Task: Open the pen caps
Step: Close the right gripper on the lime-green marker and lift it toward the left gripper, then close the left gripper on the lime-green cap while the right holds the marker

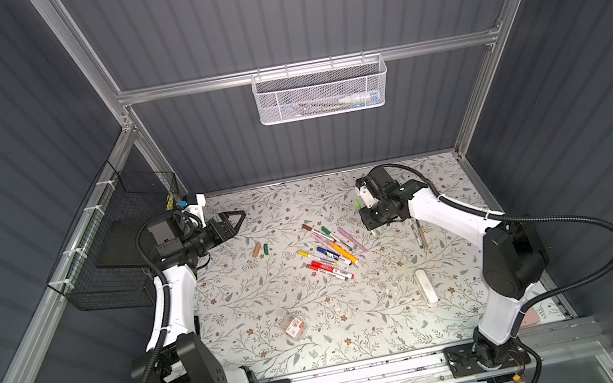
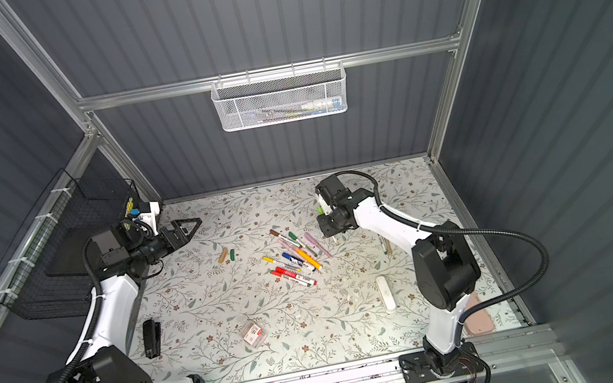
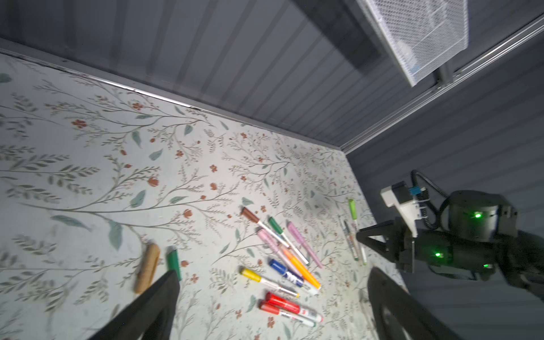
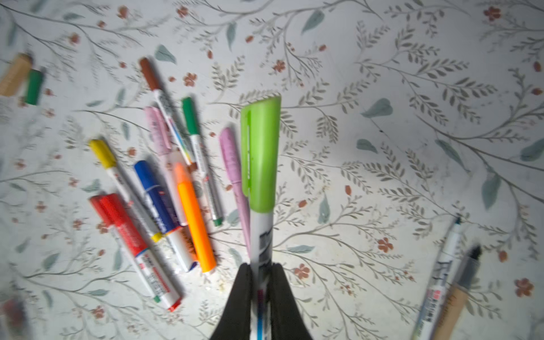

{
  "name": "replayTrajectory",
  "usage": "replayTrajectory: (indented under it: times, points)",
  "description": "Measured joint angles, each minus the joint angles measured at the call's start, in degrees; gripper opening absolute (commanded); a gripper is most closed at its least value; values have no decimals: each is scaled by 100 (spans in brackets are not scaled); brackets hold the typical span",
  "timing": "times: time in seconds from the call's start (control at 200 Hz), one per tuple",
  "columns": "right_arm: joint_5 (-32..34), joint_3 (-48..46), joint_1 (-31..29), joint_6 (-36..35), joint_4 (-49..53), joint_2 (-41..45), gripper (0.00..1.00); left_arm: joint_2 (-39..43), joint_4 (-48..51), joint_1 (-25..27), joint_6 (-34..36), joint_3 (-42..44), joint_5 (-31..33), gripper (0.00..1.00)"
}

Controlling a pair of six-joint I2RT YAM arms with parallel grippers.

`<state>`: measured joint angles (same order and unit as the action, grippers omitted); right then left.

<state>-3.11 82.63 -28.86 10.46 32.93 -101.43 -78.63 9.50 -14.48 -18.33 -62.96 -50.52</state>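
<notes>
My right gripper [image 4: 260, 266] is shut on the white body of a pen, held above the mat at the back right [image 1: 361, 213]. Its light green cap [image 4: 260, 153] is on and points away from the fingers; in both top views it shows beside the wrist [image 2: 319, 210]. A pile of capped pens [image 1: 327, 252] lies mid-table with brown, green, pink, yellow, blue, orange and red caps. A loose tan cap [image 1: 256, 250] and a loose green cap [image 1: 265, 249] lie left of the pile. My left gripper [image 1: 239, 221] hovers open and holds nothing at the back left [image 3: 272, 276].
Two uncapped pens [image 1: 418, 235] lie right of the pile. A white oblong case [image 1: 425, 287] and a small clear box [image 1: 293, 326] sit nearer the front. A black wire basket [image 1: 115, 241] hangs on the left wall, a white mesh basket [image 1: 321, 91] on the back wall.
</notes>
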Motion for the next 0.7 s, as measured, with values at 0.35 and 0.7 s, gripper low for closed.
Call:
replayTrajectory:
  times: [0.35,0.7]
  points:
    - [-769,-293,-767,1117,-1639,162,0,-579,-935,1349,-667,-487,-498,96]
    - [-688,-494,-1311,1952,-2693,262,0,-824,-782,2284,-157,-485,-289,81]
